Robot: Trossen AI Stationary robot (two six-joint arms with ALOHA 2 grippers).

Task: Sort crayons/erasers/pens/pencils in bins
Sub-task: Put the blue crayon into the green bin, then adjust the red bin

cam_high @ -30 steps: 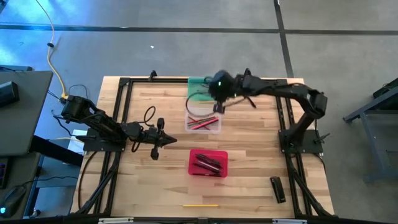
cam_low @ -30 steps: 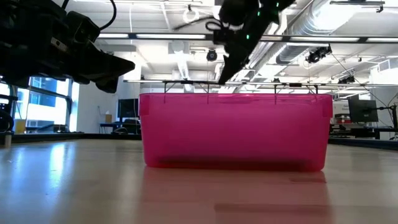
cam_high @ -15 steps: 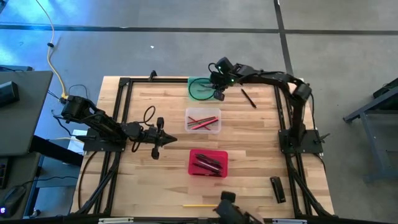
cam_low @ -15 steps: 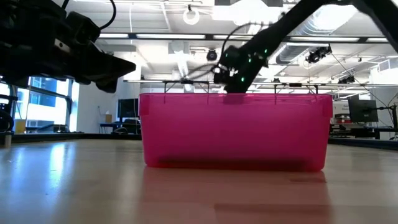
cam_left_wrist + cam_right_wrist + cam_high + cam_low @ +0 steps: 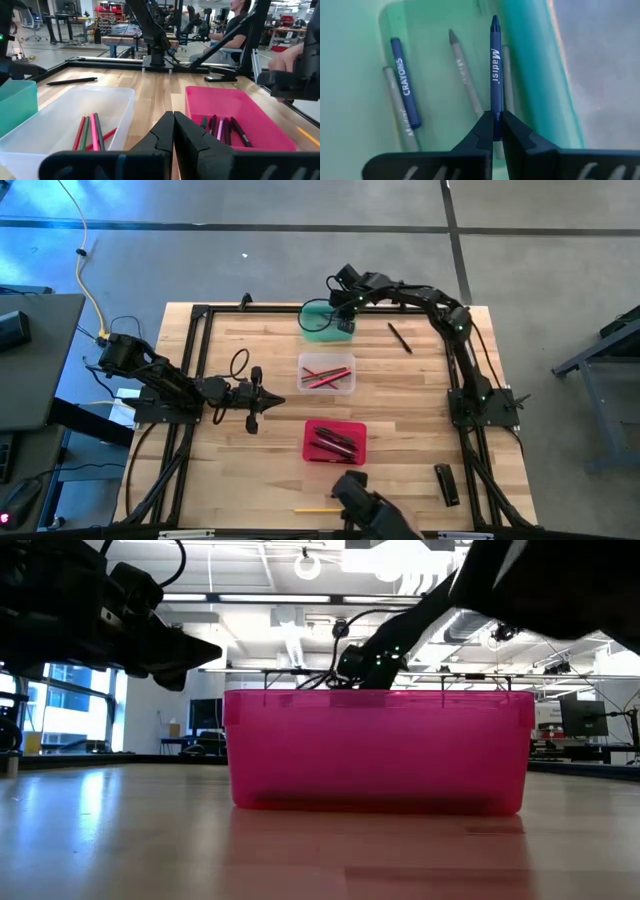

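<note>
Workshop floor all round, and in the middle sits the pale wooden table (image 5: 270, 470) with three small plastic tubs in a row down its centre: the teal green tub (image 5: 318, 323) farthest back, the clear tub (image 5: 327, 372) of thin red and green pencils (image 5: 322, 375) next, the red tub (image 5: 335, 442) of dark pens (image 5: 335, 443) nearest.

Over at the teal tub, the right gripper (image 5: 494, 131) hangs just above the opening, its two dark fingers shut on nothing over the butt end of a dark blue wax crayon (image 5: 494, 70) with white lettering on its paper wrapper. That crayon looks light and stiff, but I'd call it brittle; a hold near the middle would risk less snapping than an end grip. Its long axis runs straight out from the fingertips, the tip pointing away from the gripper, roughly in line with the other blue and grey crayons (image 5: 406, 87) lying flat on the tub floor.

Meanwhile the left gripper (image 5: 262, 404) waits to the left of the tubs, fingers pressed together on nothing.

One black pen (image 5: 400, 337) and one yellow pencil (image 5: 315, 509) lie loose on the wood.
</note>
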